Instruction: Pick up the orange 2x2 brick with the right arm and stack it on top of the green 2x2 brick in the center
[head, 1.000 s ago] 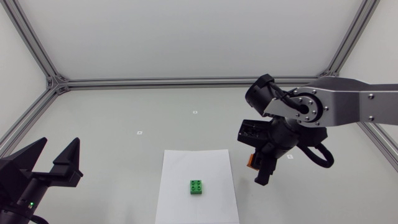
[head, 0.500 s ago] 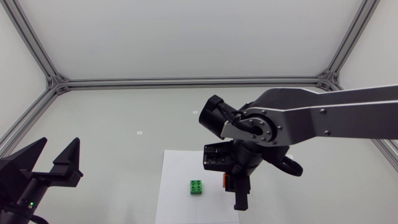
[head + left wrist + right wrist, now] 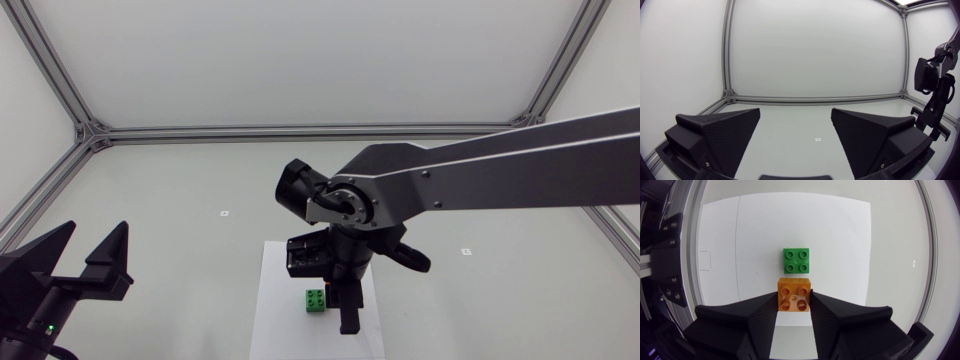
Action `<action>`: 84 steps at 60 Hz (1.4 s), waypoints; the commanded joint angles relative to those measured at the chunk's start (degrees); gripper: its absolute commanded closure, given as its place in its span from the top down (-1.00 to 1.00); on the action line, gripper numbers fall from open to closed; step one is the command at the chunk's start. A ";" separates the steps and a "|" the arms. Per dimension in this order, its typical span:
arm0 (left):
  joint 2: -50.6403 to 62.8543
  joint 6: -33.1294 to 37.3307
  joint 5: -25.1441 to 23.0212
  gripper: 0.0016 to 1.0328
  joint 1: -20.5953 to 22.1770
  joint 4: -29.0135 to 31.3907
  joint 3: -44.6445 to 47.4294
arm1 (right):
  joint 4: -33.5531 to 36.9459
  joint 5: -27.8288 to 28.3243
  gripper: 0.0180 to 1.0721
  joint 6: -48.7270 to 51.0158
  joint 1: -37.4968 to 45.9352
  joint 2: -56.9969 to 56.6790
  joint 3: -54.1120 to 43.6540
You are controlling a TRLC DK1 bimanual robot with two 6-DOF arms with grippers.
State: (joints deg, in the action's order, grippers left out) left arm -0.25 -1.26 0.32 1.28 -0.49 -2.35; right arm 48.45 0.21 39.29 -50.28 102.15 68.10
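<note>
The orange 2x2 brick (image 3: 794, 295) sits clamped between the fingers of my right gripper (image 3: 794, 311), studs facing the camera. Just ahead of it lies the green 2x2 brick (image 3: 796, 261) on the white paper sheet (image 3: 840, 240). From above, my right gripper (image 3: 345, 305) hangs over the sheet (image 3: 275, 310), right beside the green brick (image 3: 316, 300); the arm hides the orange brick there. My left gripper (image 3: 88, 258) rests open at the table's left edge, and its wedge fingers (image 3: 720, 135) stand wide apart with nothing between them.
Small white markers (image 3: 225, 213) dot the grey table. An aluminium frame (image 3: 300, 130) runs along the back and sides. My right arm (image 3: 932, 95) shows off to the side of the left gripper.
My right arm has swung left across the table with the orange brick, from beyond the sheet's right side to just beside the green brick. The left arm has not moved.
</note>
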 commanded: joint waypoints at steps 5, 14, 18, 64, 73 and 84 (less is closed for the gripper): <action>-0.45 0.73 -0.23 0.92 -0.14 0.84 2.35 | 0.77 0.93 -0.84 1.41 -1.31 2.53 3.71; -0.45 0.73 -0.23 0.92 -0.14 0.76 2.35 | 1.04 1.29 -0.84 1.84 -2.19 3.67 5.64; -0.45 0.73 -0.23 0.92 -0.14 0.76 2.35 | 1.48 1.37 -0.84 2.11 -2.36 4.38 6.44; -0.45 0.73 -0.23 0.92 -0.14 0.84 2.35 | 3.41 1.37 -0.84 -1.32 -2.10 9.65 10.22; -0.45 0.73 -0.23 0.92 -0.14 0.84 2.35 | 3.76 1.37 -0.84 -1.67 -1.84 10.09 10.39; -0.45 0.73 -0.23 0.92 -0.14 0.84 2.35 | 3.94 1.37 -0.84 -1.76 -1.84 10.26 10.22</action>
State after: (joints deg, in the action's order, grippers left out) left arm -0.25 -1.26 0.32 1.30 -0.49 -2.35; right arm 51.27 1.48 38.59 -52.18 110.67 77.54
